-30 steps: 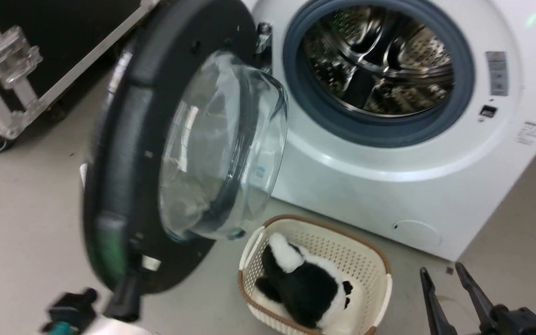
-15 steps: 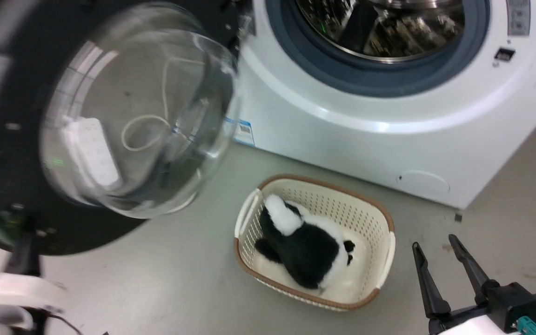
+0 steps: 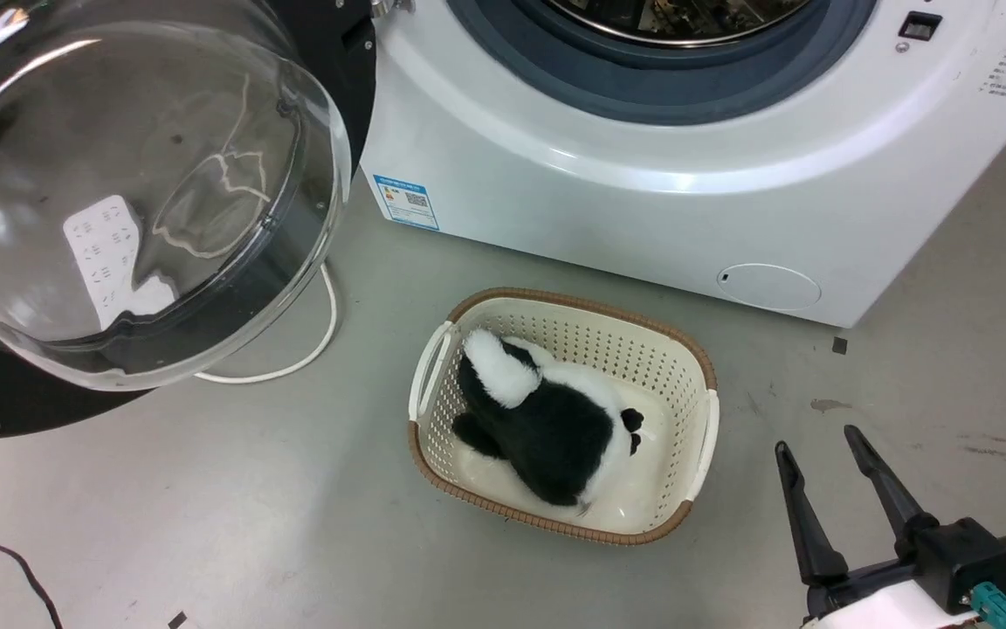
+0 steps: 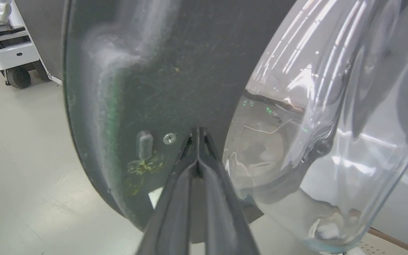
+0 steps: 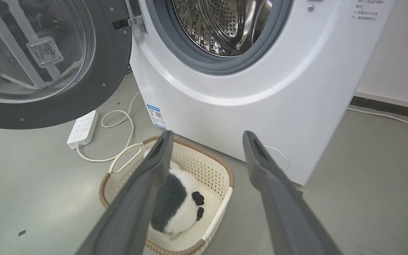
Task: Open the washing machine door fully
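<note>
now the washing machine door [image 3: 136, 192] has swung wide, left of the machine [image 3: 608, 210], nearly fully open; my left gripper [image 4: 197, 141], fingers together, seems pressed against its inner face, while the right gripper [image 3: 817, 441] idles, fingers apart.

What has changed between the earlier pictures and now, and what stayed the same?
The washing machine door has swung wider, leftward away from the drum, with the shut left gripper at its inner face. The head view shifted too. The right gripper stayed open; basket and plush toy stayed put.
</note>
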